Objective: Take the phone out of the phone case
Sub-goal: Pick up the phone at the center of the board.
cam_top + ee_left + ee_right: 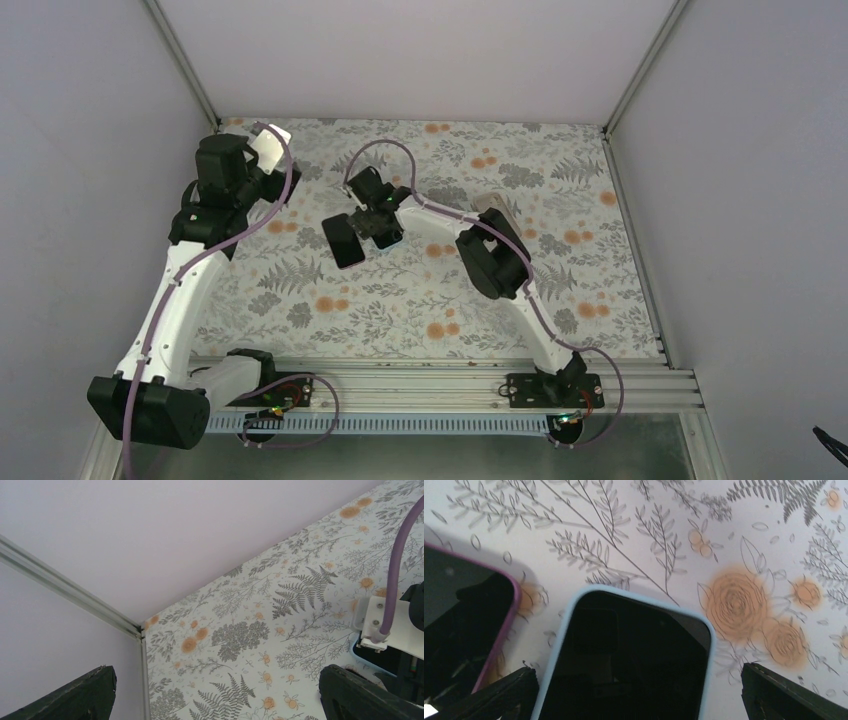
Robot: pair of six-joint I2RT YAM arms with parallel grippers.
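A phone in a light blue case lies screen up on the floral table; in the top view the light blue case shows at the middle left. My right gripper is open and hangs just over its top end, one finger on each side and neither touching; in the top view the right gripper covers most of it. My left gripper is open and empty, raised near the back left corner, where the top view also shows the left gripper. The blue case's edge peeks out under the right wrist.
A second phone in a purple case lies just left of the blue one, and the top view shows this purple-cased phone too. The walls meet at the back left corner. The right arm's elbow stands over mid-table.
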